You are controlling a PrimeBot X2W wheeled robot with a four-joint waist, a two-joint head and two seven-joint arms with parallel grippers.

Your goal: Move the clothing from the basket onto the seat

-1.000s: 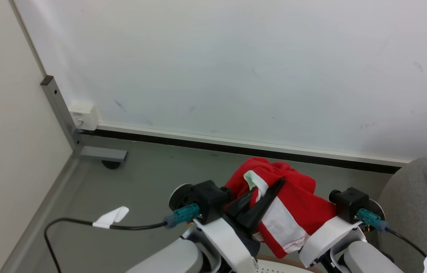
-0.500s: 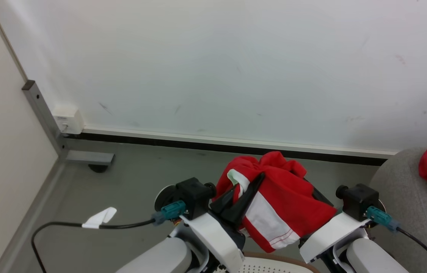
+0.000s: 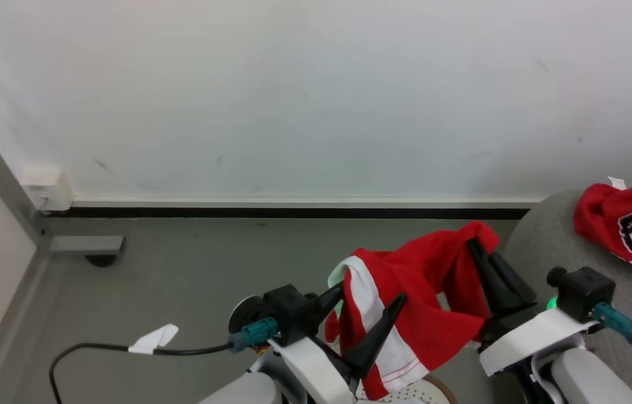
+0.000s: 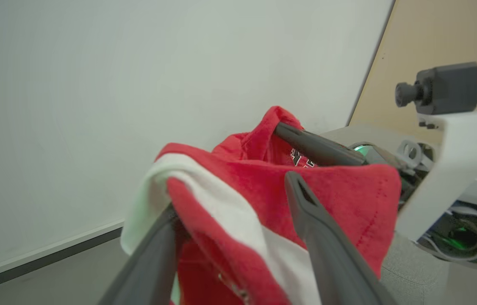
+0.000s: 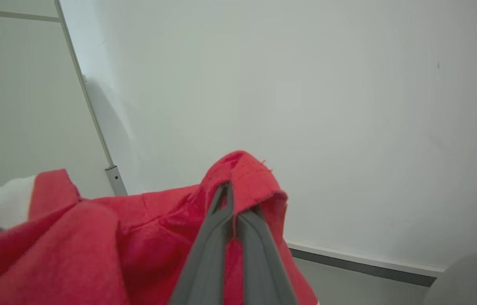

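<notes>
A plain red garment with white trim (image 3: 428, 280) hangs in the air between my two grippers, in front of the wall. My right gripper (image 3: 476, 244) is shut on its upper red edge, and its closed fingertips (image 5: 228, 190) pinch a fold. My left gripper (image 3: 369, 296) stands open, with the white-trimmed part (image 4: 204, 203) draped over and between its spread fingers. A sliver of the cream basket (image 3: 406, 394) shows below the cloth at the bottom edge. The red jersey with black-and-white numbers (image 3: 630, 224) lies on the grey seat (image 3: 535, 247) at the right.
A pale wall with a dark baseboard (image 3: 293, 212) runs across the back. A metal post with a foot (image 3: 86, 245) and a white socket box (image 3: 44, 188) stand at the left. A black cable with a white tag (image 3: 153, 339) hangs from my left wrist camera above the grey floor.
The head camera has swung to the right, bringing more of the seat and jersey into view. My left gripper has opened. My right gripper has carried its end of the garment up and right.
</notes>
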